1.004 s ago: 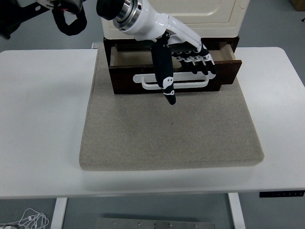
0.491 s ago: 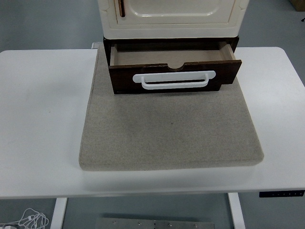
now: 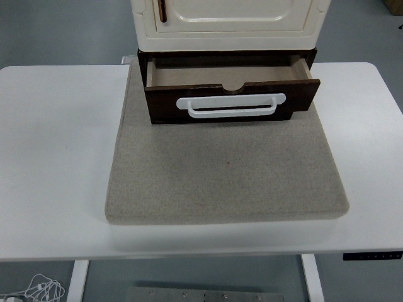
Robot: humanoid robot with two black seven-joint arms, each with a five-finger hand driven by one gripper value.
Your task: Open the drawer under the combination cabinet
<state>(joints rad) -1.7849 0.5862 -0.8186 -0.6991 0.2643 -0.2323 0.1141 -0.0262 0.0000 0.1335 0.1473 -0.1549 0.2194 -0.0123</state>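
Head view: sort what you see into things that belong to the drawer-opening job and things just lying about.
Part of the job:
drawer, pulled out
white handle on its front
cream cabinet above it

Just lying about:
grey mat
white table
cables on the floor

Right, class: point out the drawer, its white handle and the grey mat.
drawer (image 3: 302,93): head view, dark front panel, right of the handle.
white handle (image 3: 231,105): head view, middle of the bar.
grey mat (image 3: 227,170): head view, bare centre.

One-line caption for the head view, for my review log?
Dark wooden drawer pulled open beneath cream cabinet on grey mat; no hands visible.
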